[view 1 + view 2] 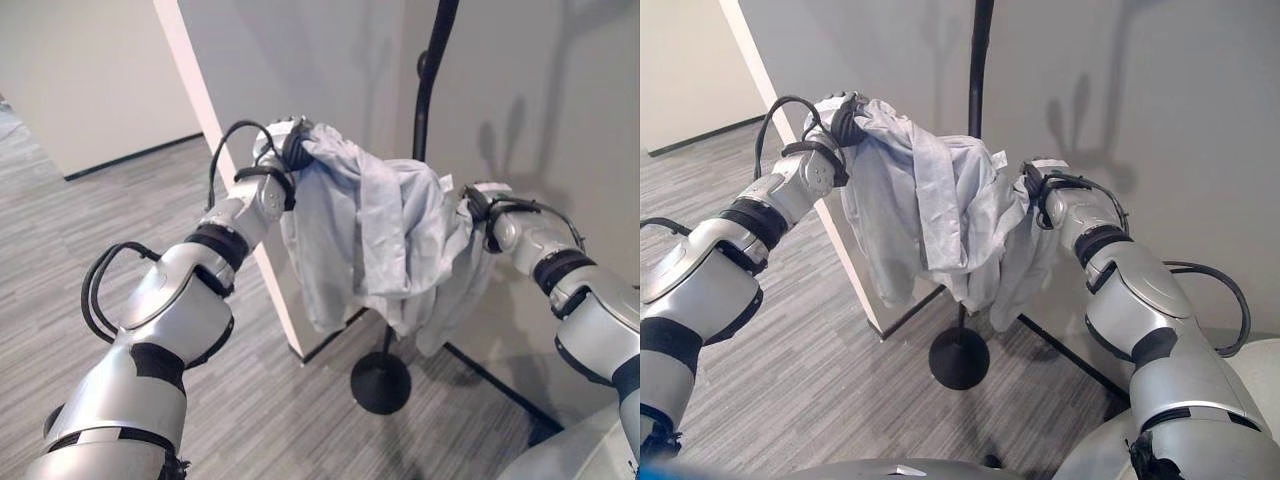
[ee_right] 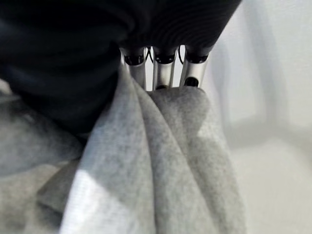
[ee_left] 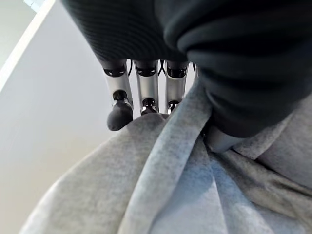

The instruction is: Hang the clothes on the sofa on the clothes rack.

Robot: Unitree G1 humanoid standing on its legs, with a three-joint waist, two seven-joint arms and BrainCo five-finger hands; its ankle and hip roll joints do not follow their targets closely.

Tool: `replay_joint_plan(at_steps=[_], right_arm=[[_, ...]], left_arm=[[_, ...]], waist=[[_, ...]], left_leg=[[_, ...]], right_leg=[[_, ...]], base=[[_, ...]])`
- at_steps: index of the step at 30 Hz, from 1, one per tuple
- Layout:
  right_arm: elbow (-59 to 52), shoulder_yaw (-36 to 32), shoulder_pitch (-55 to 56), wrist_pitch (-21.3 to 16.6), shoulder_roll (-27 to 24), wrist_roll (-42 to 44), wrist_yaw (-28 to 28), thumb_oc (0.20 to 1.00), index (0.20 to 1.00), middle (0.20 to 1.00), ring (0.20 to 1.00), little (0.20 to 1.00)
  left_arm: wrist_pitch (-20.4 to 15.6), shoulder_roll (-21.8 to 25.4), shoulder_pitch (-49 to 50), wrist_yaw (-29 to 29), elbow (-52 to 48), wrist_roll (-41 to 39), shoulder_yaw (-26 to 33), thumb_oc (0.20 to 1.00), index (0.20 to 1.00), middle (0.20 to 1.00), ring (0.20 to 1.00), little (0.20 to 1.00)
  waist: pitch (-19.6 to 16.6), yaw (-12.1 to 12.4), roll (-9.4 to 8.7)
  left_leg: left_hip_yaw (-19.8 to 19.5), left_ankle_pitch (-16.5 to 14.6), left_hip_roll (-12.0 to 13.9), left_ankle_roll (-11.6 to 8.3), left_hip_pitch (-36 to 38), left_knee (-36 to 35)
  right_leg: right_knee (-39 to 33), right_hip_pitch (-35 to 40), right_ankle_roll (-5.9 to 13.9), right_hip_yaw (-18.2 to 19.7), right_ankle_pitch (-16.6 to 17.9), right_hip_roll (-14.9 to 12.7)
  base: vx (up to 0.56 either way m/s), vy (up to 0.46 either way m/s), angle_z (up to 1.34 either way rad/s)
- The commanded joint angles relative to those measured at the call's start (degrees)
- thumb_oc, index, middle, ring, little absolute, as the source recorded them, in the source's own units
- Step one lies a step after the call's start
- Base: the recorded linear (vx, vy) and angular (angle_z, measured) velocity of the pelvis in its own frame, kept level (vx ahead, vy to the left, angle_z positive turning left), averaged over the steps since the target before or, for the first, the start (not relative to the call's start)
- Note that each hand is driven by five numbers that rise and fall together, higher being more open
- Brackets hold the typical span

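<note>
Grey garment (image 1: 940, 215) held up between left hand (image 1: 845, 118) and right hand (image 1: 1040, 180), before black rack pole (image 1: 980, 60) (round base on floor).

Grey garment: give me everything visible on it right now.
The garment is light grey, soft, matte cloth, bunched and creased, with folds and what look like sleeves hanging down. It is held up in the air between both hands: the left hand grips one upper end, the right hand the other, fingers curled into the fabric in both wrist views. It hangs in front of the black rack pole, above its round base, not yet hooked on.
</note>
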Motion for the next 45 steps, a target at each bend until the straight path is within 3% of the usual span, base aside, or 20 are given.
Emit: replay_joint_plan(at_steps=[1,3,7,10,12,27,36,45], right_arm=[[3.26,-1.50,-8.43,-1.09,-4.08,3.02,-2.39,0.200,0.200,0.200,0.200,0.200],[1.85,-3.05,-8.61,-1.24,-5.11,5.94,-3.48,0.200,0.200,0.200,0.200,0.200],[-5.39,-10.49,-11.18,-3.84,-10.26,20.45,-8.98,0.200,0.200,0.200,0.200,0.200],[-4.77,-8.78,-15.08,-4.23,-14.02,22.50,-8.99,0.200,0.200,0.200,0.200,0.200],[2.10,-2.55,-21.44,-2.39,-14.21,18.60,-7.59,0.200,0.200,0.200,0.200,0.200],[7.22,6.33,-36.43,0.13,-14.16,17.94,-7.40,0.200,0.200,0.200,0.200,0.200],[9.21,10.61,-36.58,1.18,-10.27,7.72,-6.01,0.200,0.200,0.200,0.200,0.200],[10.11,11.69,-30.58,0.90,-5.51,-1.18,-3.64,0.200,0.200,0.200,0.200,0.200]], left_arm=[[-0.74,2.07,-7.22,1.12,6.24,-0.18,2.01,0.200,0.200,0.200,0.200,0.200],[-0.63,3.12,-7.43,1.36,5.82,-0.95,2.41,0.200,0.200,0.200,0.200,0.200],[-1.31,8.22,-9.03,3.77,2.16,-4.30,2.92,0.200,0.200,0.200,0.200,0.200],[-1.94,10.60,-11.48,4.28,2.17,-5.35,1.80,0.200,0.200,0.200,0.200,0.200],[-1.54,10.66,-16.58,3.51,5.74,-4.29,-2.75,0.200,0.200,0.200,0.200,0.200],[-1.31,9.43,-30.01,1.94,8.37,-5.41,-10.98,0.200,0.200,0.200,0.200,0.200],[-1.18,6.85,-30.36,1.70,10.04,-3.70,-11.57,0.200,0.200,0.200,0.200,0.200],[-1.10,2.51,-23.17,0.62,10.75,0.82,-9.88,0.200,0.200,0.200,0.200,0.200]], waist=[[2.19,1.75,0.03],[2.24,1.70,0.07],[2.54,1.50,0.33],[2.29,1.56,0.14],[1.28,1.76,-0.03],[-0.47,1.76,0.18],[-0.28,1.68,0.19],[1.16,1.76,0.05]], left_leg=[[-0.34,-4.38,-0.21,-4.42,2.95,0.33],[-0.28,-4.32,-0.20,-4.38,2.88,0.33],[0.13,-4.41,-0.21,-4.36,2.93,0.33],[0.50,-4.51,-0.11,-4.63,2.94,0.33],[0.67,-4.54,-0.01,-4.91,3.31,0.33],[1.00,-4.47,0.09,-5.44,2.87,0.33],[1.06,-4.34,-0.01,-5.48,2.40,0.33],[0.68,-4.06,-0.03,-5.18,1.72,0.33]], right_leg=[[0.72,1.38,10.09,1.16,-2.59,-2.71],[0.72,1.25,10.12,1.19,-2.57,-2.71],[0.72,1.16,10.38,1.11,-2.42,-2.78],[0.72,1.05,10.58,0.79,-2.33,-2.97],[0.72,1.35,10.72,0.38,-2.33,-2.85],[0.72,0.60,11.17,0.23,-1.83,-2.98],[0.72,0.22,11.11,0.27,-1.71,-2.95],[0.72,-0.19,10.67,0.28,-1.87,-2.93]], base=[[0.00,0.000,0.00],[0.00,0.000,0.00],[0.00,0.000,0.00],[0.01,-0.002,0.00],[0.07,-0.001,0.01],[0.03,0.002,0.01],[0.00,0.000,0.00],[-0.01,-0.002,0.00]])
